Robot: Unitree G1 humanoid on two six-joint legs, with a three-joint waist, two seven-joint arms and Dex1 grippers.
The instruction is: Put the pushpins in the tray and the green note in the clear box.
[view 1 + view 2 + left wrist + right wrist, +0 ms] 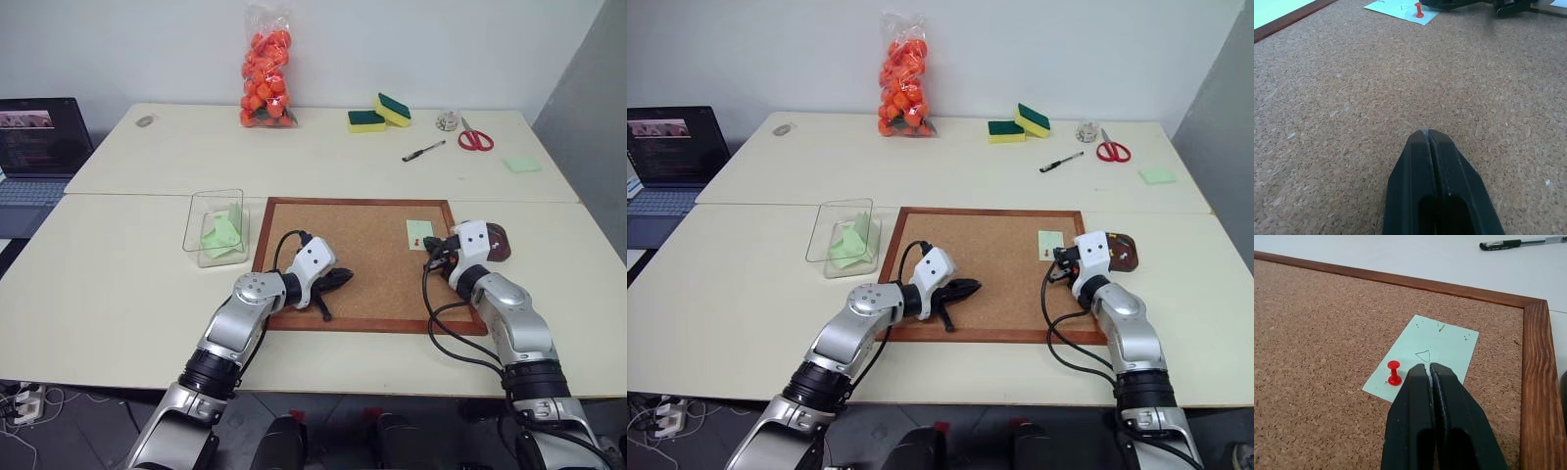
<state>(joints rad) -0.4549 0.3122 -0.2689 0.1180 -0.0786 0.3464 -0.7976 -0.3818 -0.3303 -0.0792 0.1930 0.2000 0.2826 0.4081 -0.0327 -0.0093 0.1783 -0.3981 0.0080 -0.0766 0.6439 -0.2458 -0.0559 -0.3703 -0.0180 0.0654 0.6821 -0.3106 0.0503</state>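
Observation:
On the cork board (362, 259) lies the green note (1444, 345), a small triangle drawn on it. A red pushpin (1394, 373) stands in its near corner. My right gripper (1429, 368) is shut, its tips just over the note beside the pin, with nothing visible between them. My left gripper (1427, 133) is shut and empty, low over the bare cork near the board's middle (345, 279). The dark-brown tray (500, 245) sits just right of the board, partly hidden by my right wrist. The clear box (196, 230) stands left of the board with crumpled green papers inside.
On the far table are a bag of orange balls (266, 69), two sponges (377, 113), a pen (423, 150), red scissors (475, 137) and a pale-green pad (522, 164). A laptop (34, 147) sits at the far left.

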